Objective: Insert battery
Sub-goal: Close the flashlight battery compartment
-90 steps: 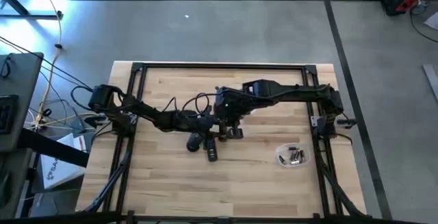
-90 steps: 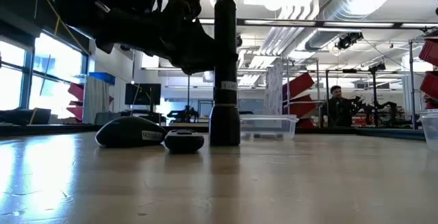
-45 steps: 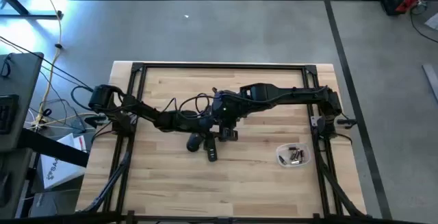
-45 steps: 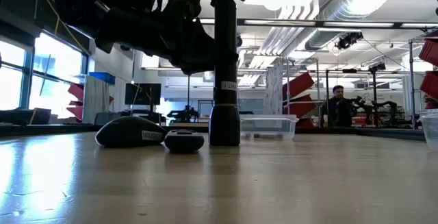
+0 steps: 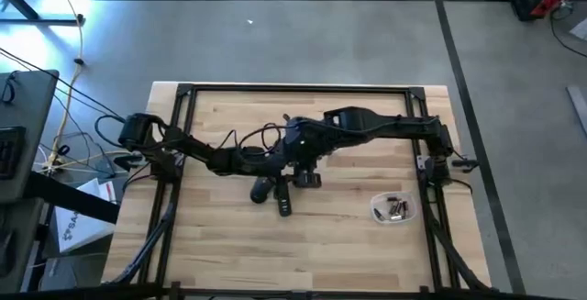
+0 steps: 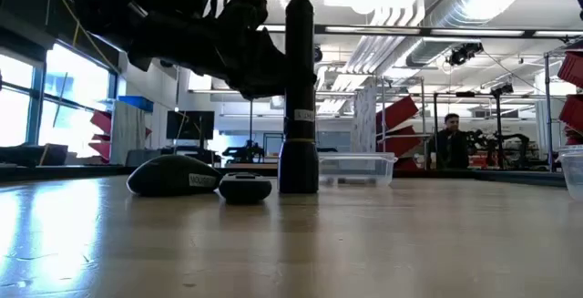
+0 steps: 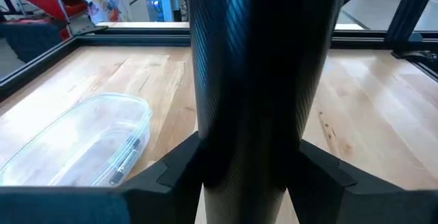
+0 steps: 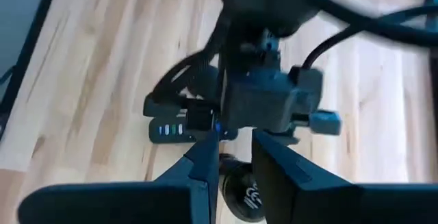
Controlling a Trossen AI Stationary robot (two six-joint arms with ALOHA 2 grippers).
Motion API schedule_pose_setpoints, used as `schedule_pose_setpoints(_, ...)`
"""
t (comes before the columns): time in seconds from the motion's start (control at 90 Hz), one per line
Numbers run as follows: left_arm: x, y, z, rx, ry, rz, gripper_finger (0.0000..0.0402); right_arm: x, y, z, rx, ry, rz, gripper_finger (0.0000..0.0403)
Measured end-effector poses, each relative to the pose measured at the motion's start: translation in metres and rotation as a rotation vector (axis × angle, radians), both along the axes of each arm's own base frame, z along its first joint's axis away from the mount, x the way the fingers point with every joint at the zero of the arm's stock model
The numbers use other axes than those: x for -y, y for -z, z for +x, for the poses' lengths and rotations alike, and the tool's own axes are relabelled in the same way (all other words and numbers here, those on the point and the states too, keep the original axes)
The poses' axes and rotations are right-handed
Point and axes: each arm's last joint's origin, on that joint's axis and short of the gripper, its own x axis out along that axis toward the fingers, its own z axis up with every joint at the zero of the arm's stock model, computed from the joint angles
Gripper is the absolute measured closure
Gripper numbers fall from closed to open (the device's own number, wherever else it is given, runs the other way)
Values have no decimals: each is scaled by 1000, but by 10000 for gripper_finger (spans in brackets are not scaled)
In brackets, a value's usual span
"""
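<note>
On the desk (image 5: 220, 245), the two arms meet at the frame's centre in the high view. The left gripper (image 5: 286, 165) and right gripper (image 5: 295, 156) sit there close together. An upright flashlight (image 6: 299, 97) stands at centre in the low view, with a remote control just left of it and a mouse (image 6: 171, 176) further left. A container (image 5: 392, 209) lies lower right of the grippers, well apart.
</note>
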Motion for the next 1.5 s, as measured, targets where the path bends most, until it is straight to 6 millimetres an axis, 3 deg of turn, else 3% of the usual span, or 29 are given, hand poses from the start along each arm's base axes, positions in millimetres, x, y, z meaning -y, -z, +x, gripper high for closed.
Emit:
schedule_pose_setpoints(0.222,0,0,0,-1,7,-1,245,4,-5,-7,-38,-46,-35,337)
schedule_pose_setpoints(0.444,1,0,0,0,13,-3,245,19,-3,-7,-60,-28,-9,262)
schedule_pose_setpoints(0.6,1,0,0,0,25,-5,245,22,-3,-6,-53,-164,-35,224)
schedule_pose_setpoints(0.922,2,0,0,-1,55,-17,245,20,31,0,-138,-375,-116,247)
schedule_pose_setpoints(1.5,3,0,0,-1,64,-10,245,23,37,2,-159,-388,-95,254)
